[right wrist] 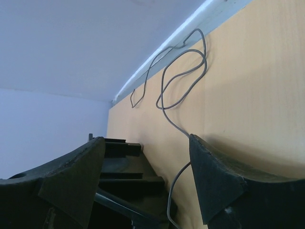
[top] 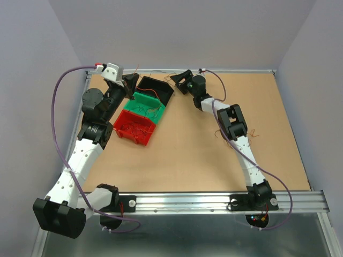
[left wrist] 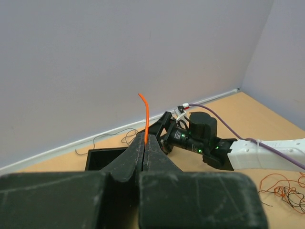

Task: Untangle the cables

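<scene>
Left wrist view: left gripper [left wrist: 144, 143] clenched on an orange wire [left wrist: 146, 117].
That wire stood upright from the grip, tip hooked left; right gripper [right wrist: 145, 139] gaped, a grey wire [right wrist: 164, 98] trailing between its fingers [right wrist: 209, 167].

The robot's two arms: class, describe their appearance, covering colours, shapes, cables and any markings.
Both the left arm and the right arm have white links with black joint housings. A thin lilac-purple cable loops along each. The left gripper and the right gripper are black, with wedge-shaped, scuffed jaws. A small green light glows on the right wrist.
</scene>
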Controlling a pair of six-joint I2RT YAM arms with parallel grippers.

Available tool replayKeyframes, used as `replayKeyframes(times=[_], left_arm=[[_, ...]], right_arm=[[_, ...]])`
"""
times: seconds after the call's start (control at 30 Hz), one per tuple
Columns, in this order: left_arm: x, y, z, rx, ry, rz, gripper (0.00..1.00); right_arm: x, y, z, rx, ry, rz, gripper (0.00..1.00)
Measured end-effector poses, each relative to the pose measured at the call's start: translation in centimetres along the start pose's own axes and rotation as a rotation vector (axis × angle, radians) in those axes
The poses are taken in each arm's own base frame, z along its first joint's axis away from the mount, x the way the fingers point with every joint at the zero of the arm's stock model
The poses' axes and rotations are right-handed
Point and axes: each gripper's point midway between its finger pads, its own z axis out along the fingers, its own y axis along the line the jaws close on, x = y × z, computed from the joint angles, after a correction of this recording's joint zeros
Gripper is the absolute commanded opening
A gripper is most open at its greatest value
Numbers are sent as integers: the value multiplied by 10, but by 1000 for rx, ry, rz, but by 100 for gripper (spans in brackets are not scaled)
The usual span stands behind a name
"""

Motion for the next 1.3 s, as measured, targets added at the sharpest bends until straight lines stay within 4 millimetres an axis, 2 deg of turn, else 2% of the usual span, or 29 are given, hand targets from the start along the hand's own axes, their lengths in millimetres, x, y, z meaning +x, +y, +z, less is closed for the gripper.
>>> replayKeyframes(times=[0.1,0.2,0.27,0.3,0.37,0.4,0.43,0.53,0.6,0.7,0.73,0.83,0.9,0.93,0.97,1.07,1.1,1.17,1.3], left_arm=[[0,0,0,-1,0,-1,0],[0,0,0,-1,0,-1,0],[-1,0,-1,-1,-3,-1,0],[-2,0,-1,0,-5,0,0],[-4,-1,-3,0,-10,-1,0],[-5,-1,-3,0,-13,-2,0],[-6,-1,-3,0,-14,-2,0],[-6,-1,-3,0,-14,-3,0],[-5,-1,-3,0,-13,-5,0],[-6,-1,-3,0,-14,-5,0],[-5,-1,-4,-1,-13,-5,0],[-2,-1,-4,0,-7,-7,0],[0,-1,-3,-1,-2,-9,0],[1,-1,-2,0,2,-10,0],[4,-1,-1,1,7,-12,0],[9,-1,1,7,20,-17,0],[11,-1,2,10,25,-19,0],[14,-2,3,13,34,-24,0],[15,-5,3,31,35,-24,0]], right_arm=[[5,-1,-1,14,-3,8,80],[11,-5,-13,72,-18,7,80],[15,-4,-23,113,-29,-2,70],[18,-6,-26,129,-33,-8,58],[24,-10,-28,145,-34,-10,41],[26,-12,-29,151,-33,-10,12],[29,-16,-30,160,-31,-9,1],[34,-27,-35,178,-22,5,1],[30,-31,-50,169,-54,20,1],[21,-44,-100,242,-114,-1,1],[14,-41,-116,257,-132,-10,0],[-11,-21,-181,248,-206,-70,1],[-29,0,-221,222,-253,-148,1],[-34,11,-234,207,-267,-152,1],[-41,29,-252,182,-281,-198,1],[-51,73,-278,115,-289,-297,1],[-57,98,-293,75,-300,-345,1],[-61,125,-318,23,-320,-409,1],[-59,137,-356,13,-328,-491,1]])
